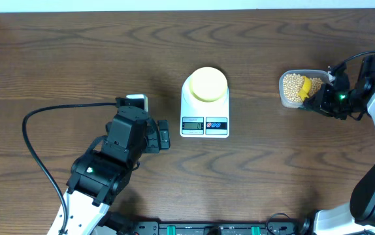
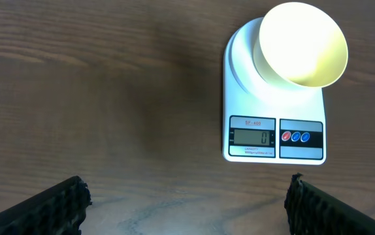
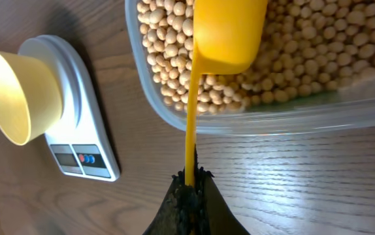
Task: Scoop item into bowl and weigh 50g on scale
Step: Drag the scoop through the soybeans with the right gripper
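The pale-yellow bowl point(image 1: 207, 84) stands empty on the white scale point(image 1: 204, 121), whose display reads 0 in the left wrist view point(image 2: 253, 137). Tan beans point(image 1: 294, 87) fill a clear tub point(image 1: 285, 99) at the right. My right gripper point(image 1: 323, 99) is shut on the handle of a bright-yellow scoop point(image 3: 229, 32), whose cup rests over the beans point(image 3: 318, 52) in the tub. My left gripper point(image 1: 164, 136) is open and empty, left of the scale, its fingers wide apart above bare table point(image 2: 187, 202). The bowl point(image 3: 19, 98) and scale point(image 3: 83, 153) also show in the right wrist view.
A black cable point(image 1: 44, 117) loops over the table left of the left arm. The table's far edge point(image 1: 187, 10) runs along the top. Bare wood lies between the scale and the tub.
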